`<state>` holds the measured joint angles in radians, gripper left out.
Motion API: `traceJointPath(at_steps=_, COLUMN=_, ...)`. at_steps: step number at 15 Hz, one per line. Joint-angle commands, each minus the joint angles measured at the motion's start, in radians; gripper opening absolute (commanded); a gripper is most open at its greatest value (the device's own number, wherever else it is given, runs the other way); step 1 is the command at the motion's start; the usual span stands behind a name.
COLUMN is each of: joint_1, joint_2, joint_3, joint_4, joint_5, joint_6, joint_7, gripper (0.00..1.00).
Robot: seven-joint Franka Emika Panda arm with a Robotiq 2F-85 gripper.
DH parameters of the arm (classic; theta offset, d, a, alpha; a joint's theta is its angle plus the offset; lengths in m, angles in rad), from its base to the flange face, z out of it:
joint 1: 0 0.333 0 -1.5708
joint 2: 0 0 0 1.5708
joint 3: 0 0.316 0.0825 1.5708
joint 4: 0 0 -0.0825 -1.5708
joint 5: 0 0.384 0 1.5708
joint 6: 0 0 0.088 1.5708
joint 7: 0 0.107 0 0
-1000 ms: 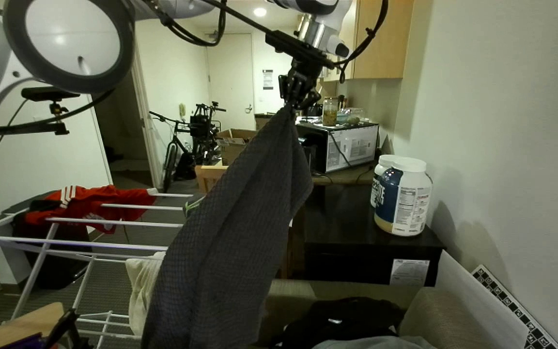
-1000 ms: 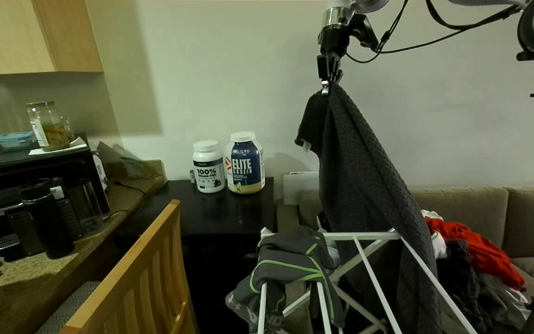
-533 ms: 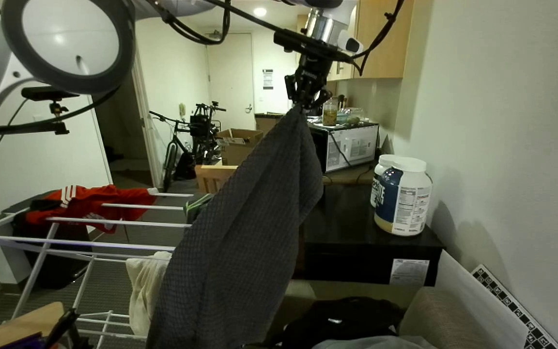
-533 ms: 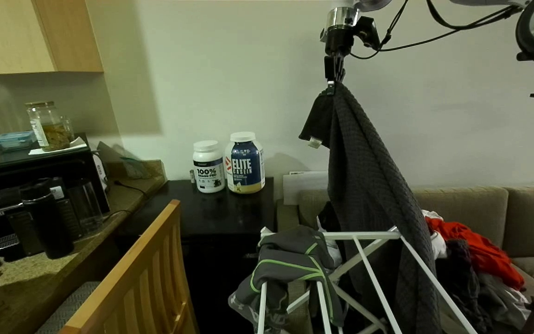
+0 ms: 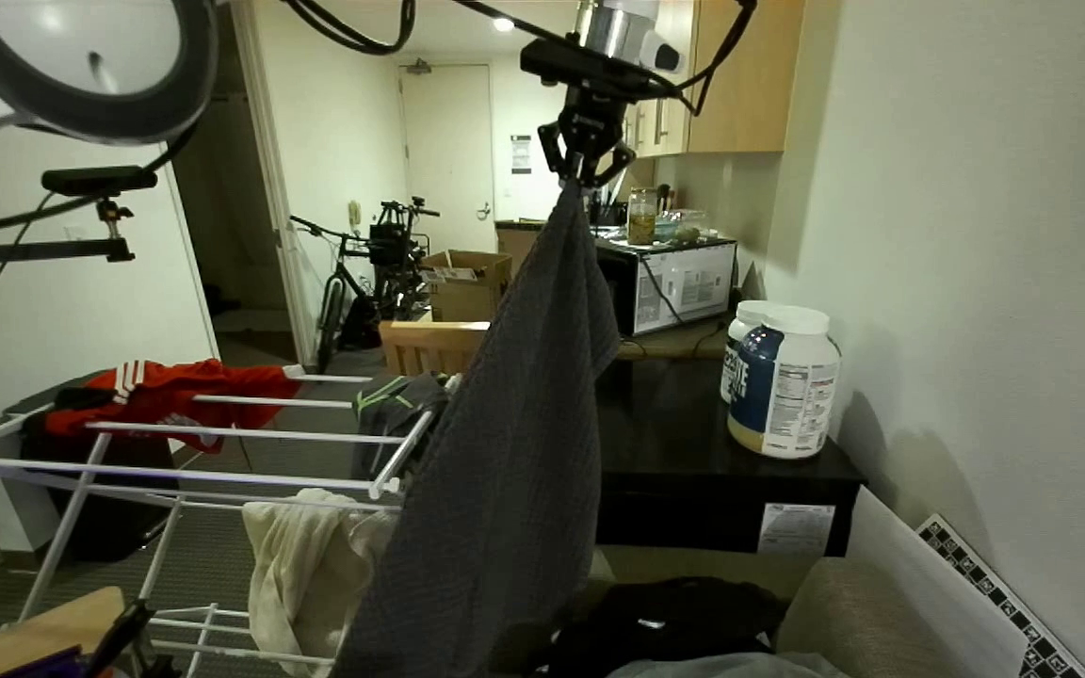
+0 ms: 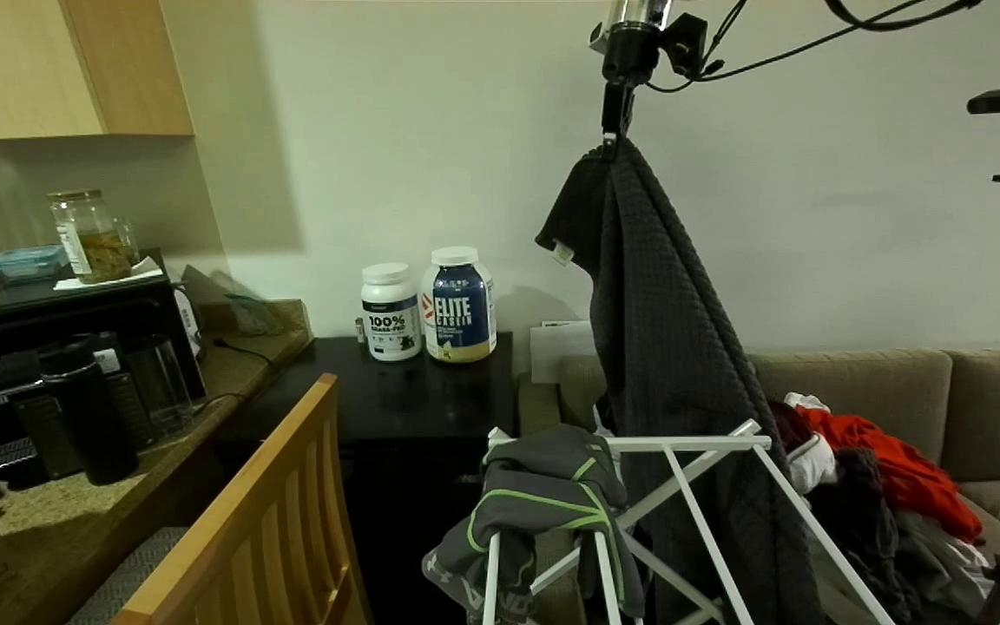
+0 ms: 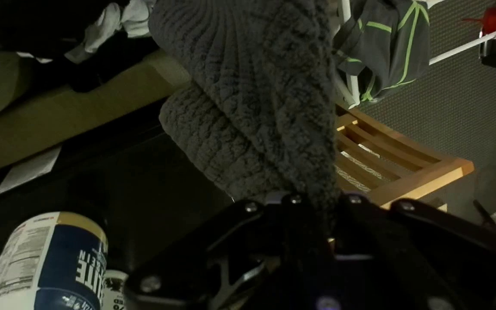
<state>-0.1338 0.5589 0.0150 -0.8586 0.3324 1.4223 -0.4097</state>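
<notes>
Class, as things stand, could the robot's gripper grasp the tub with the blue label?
Probably not: the gripper is pinching the dark towel, leaving no free grip, although the tub itself stands uncovered.

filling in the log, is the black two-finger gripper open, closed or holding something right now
Black two-finger gripper: closed, holding a long dark grey textured cloth.

1. The towel hangs beneath the gripper, behind the drying rack and before the sofa in an exterior view.
2. A sports garment drapes over the drying rack.
3. In that view, the casein tub stands on the cabinet, right of a second tub.
</notes>
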Motion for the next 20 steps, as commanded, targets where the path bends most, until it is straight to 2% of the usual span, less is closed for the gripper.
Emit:
traceJointPath(at_steps=1, joint_1=-0.019, joint_2=-0.145, joint_3=-0.004, joint_4=-0.235, joint_5=0.002, joint_6=0.111, joint_7=-0.123, gripper=0.03)
traceJointPath(at_steps=6, joint_1=-0.02, joint_2=-0.223, joint_3=-0.029, joint_4=-0.455, joint_5=-0.011, joint_6=0.24, joint_7=-0.169, gripper=0.03)
traceJointPath(at_steps=10, joint_1=-0.022, joint_2=-0.231, joint_3=-0.047, joint_4=-0.565, joint_5=-0.016, joint_6=0.416, joint_7=-0.21, gripper=0.03)
traceJointPath(at_steps=14, joint_1=-0.048, joint_2=-0.193, joint_3=-0.031, joint_4=-0.605, joint_5=-0.011, joint_6=0.564, joint_7=-0.196, gripper=0.03)
traceJointPath(at_steps=20, joint_1=-0.08, joint_2=-0.149, joint_3=-0.028, joint_4=-0.607, joint_5=-0.003, joint_6=0.67, joint_7=-0.19, gripper=0.03)
